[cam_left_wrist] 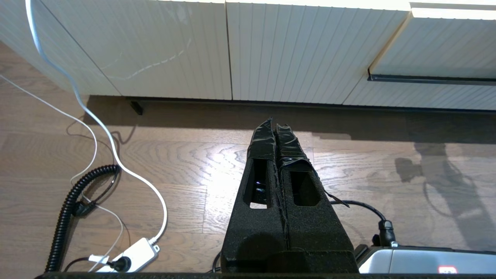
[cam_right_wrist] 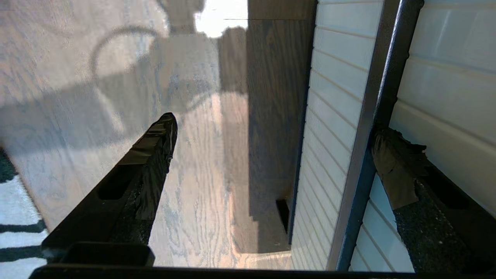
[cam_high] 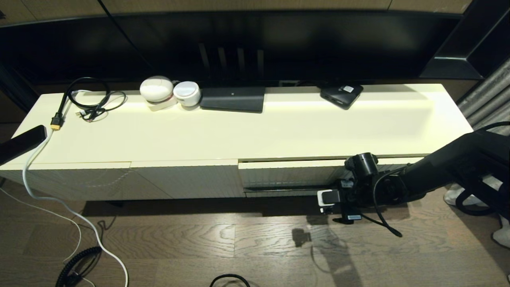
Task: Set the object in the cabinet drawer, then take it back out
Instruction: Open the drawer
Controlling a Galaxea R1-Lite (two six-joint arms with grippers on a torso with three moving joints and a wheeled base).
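The cabinet drawer (cam_high: 291, 173) is the ribbed cream front at the right half of the low cabinet, with its long dark handle bar (cam_high: 279, 188) along the lower edge. It stands a little forward of the neighbouring panels. My right gripper (cam_high: 336, 196) is near the middle of the bar, open. In the right wrist view the gripper (cam_right_wrist: 279, 145) straddles the handle bar (cam_right_wrist: 372, 128): one finger (cam_right_wrist: 393, 170) lies against the drawer front behind the bar, the other finger (cam_right_wrist: 155, 147) hangs over the floor. The black umbrella is not in view. My left gripper (cam_left_wrist: 273, 124) is shut and empty, high above the floor.
On the cabinet top (cam_high: 279, 131) lie a small flat black box with a white label (cam_high: 342, 95), a dark flat slab (cam_high: 233, 99), two white round devices (cam_high: 169, 92) and coiled cables (cam_high: 89, 99). A white cable (cam_high: 48, 199), a coiled black cord (cam_left_wrist: 66, 217) and a power strip (cam_left_wrist: 135, 254) lie on the wooden floor.
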